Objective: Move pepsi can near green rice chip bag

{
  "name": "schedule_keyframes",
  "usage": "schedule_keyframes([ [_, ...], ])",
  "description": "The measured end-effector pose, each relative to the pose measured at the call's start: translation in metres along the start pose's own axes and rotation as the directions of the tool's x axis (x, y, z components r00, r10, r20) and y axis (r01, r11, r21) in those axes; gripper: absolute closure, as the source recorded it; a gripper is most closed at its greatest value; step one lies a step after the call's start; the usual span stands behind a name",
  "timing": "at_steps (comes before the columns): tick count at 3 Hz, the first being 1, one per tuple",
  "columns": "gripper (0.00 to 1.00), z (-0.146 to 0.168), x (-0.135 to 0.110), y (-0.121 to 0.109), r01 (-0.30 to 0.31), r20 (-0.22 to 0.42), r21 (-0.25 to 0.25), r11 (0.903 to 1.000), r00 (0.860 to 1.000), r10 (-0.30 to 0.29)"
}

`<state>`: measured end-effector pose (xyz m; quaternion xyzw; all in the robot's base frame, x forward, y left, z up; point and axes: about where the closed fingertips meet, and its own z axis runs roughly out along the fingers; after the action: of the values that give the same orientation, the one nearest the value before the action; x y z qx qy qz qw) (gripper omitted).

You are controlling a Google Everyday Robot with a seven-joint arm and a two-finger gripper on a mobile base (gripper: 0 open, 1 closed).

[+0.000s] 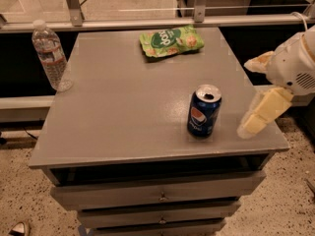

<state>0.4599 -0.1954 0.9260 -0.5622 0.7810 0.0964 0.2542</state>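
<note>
Water bottle [49, 55]: you see it upright at the far-left edge of the counter [123, 112]; whether its base rests on the top or just off it cannot be told.
Left and middle of counter: bare grey surface from the left edge across to the can, open from front edge to back.
Green rice chip bag [171, 41]: it lies flat close to the far edge, a little right of centre, well apart from the can.
Pepsi can [204, 111]: it stands upright in the front-right part, near the front edge, with bare counter between it and the bag.
Hard to see: the drawers [160, 196] under the counter are cut off at the bottom, and the arm runs out of view on the right.
End effector [245, 97]: it hangs at the right edge, just right of the can. Its two pale fingers [263, 114] are spread wide and grip nothing. The lower finger reaches over the counter's front-right corner, clear of the can.
</note>
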Motion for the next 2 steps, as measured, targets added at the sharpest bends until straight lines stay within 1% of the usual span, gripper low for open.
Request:
schedule_keyframes([
  [1, 0.00, 0.031, -0.022, -0.004, -0.032, 0.197, -0.026, 0.9992, 0.980, 0.036],
  [2, 0.03, 0.059, -0.050, -0.002, -0.023, 0.391, -0.034, 0.9992, 0.920, 0.034],
])
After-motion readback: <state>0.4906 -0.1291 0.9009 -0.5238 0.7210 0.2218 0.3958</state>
